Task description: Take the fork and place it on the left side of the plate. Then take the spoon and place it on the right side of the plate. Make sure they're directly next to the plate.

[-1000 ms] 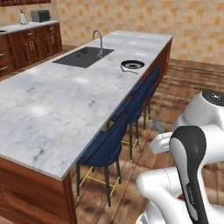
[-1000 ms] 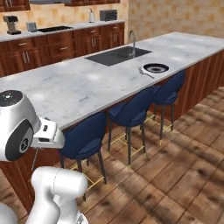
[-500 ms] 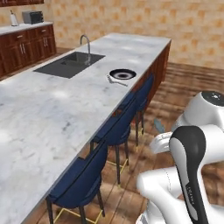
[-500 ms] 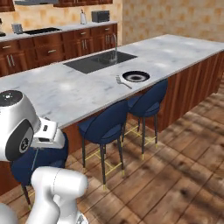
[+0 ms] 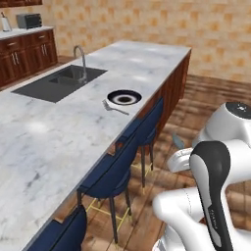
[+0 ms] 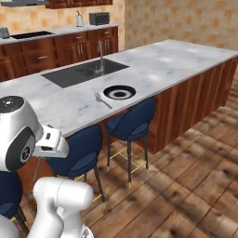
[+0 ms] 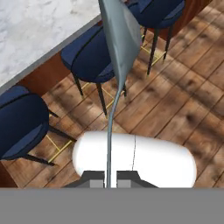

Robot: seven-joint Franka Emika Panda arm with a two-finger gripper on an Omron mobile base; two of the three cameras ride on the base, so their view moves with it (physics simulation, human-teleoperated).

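The fork [image 5: 115, 108] lies on the marble island counter [image 5: 44, 132] just left of the plate [image 5: 124, 98] — that half looks done. The spoon [image 7: 117, 48] is not yet placed: the gripper [image 7: 108, 181] is clenched on its thin handle, bowl outward, held over the floor short of the blue stools [image 7: 94, 54] beside the island, well apart from the plate.

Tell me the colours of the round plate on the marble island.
The round plate has a dark navy-black rim, white inner ring and dark centre; right base view shows it best.

Arm folded low beside base; pincer [image 7: 107, 183] clamped on spoon [image 7: 117, 48] handle, bowl pointing away.
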